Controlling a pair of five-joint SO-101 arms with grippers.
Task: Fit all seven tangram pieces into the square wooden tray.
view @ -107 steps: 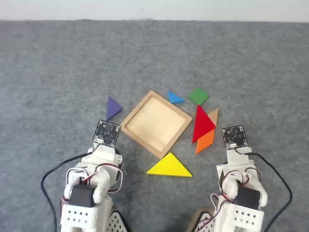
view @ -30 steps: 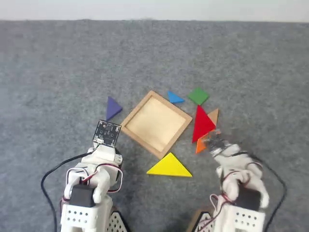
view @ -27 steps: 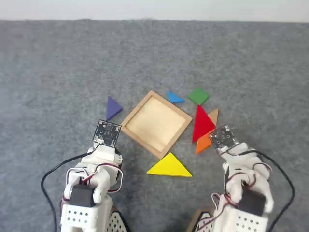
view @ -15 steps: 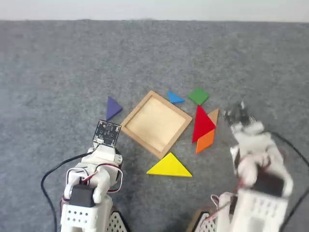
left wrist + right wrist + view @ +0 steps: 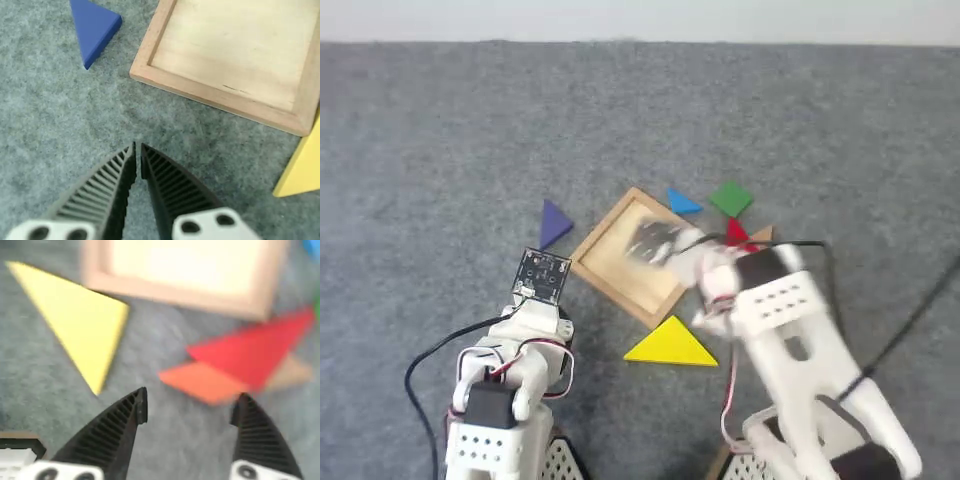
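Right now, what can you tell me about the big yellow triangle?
The yellow triangle is a big flat piece that looks like painted wood. It lies flat on the grey mat, outside the wooden tray, one corner right beside the tray's rim; I cannot tell if they touch. Nothing grips it.
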